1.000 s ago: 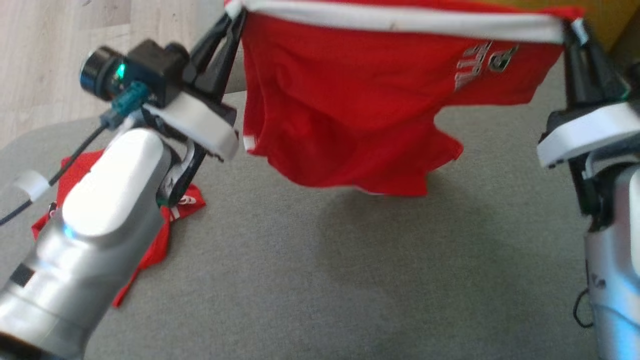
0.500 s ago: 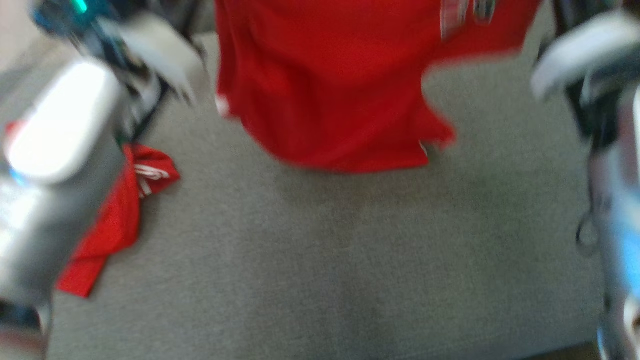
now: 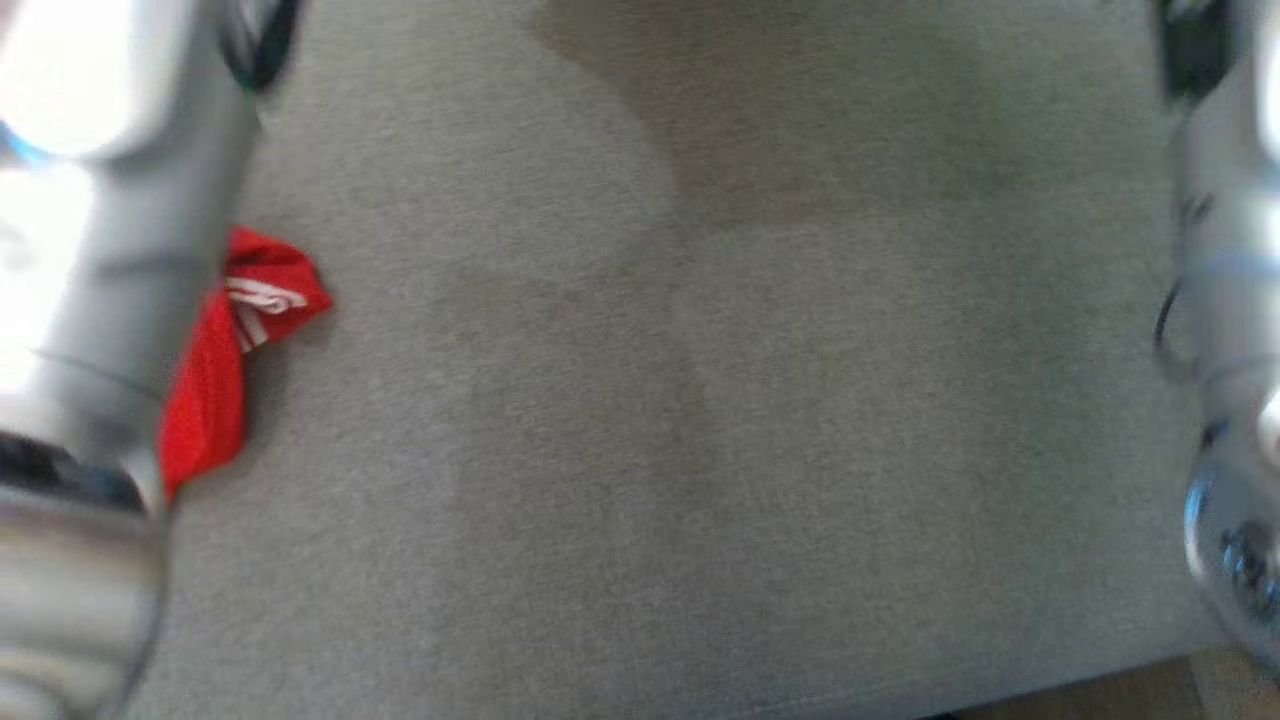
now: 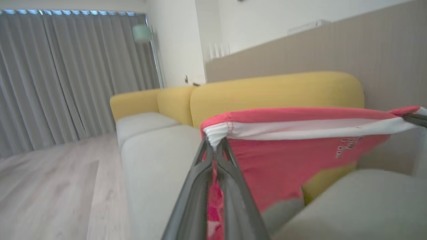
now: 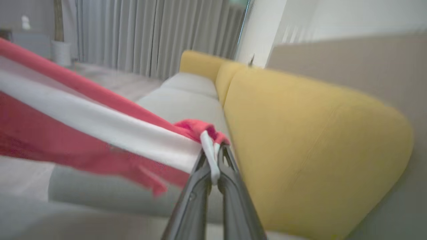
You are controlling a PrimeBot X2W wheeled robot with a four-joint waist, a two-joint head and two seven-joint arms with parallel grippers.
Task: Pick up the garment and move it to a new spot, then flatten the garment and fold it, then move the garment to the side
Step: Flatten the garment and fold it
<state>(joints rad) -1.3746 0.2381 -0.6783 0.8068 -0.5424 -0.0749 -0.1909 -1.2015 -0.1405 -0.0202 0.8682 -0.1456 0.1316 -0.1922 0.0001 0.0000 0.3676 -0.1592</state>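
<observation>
Both grippers are clamped on the garment (image 4: pixel 283 160): the left gripper (image 4: pixel 214 144) pinches one end of its white band (image 4: pixel 300 129) and the right gripper (image 5: pixel 213 156) pinches the other end, each pair of jaws closed to a narrow slit with cloth between. Held by the two ends like this, the band is pulled taut and the red body hangs in the air over the grey sofa seat (image 3: pixel 700 420). I judge this is meant to let the cloth drop open before it is laid flat (a single grip would leave it bunched). In the head view the left forearm (image 3: pixel 90 250) and right forearm (image 3: pixel 1225 250) frame the seat, a likely landing spot. No box or basket is here; the seat itself carries a second red garment (image 3: pixel 215 380), crumpled beside the left forearm
</observation>
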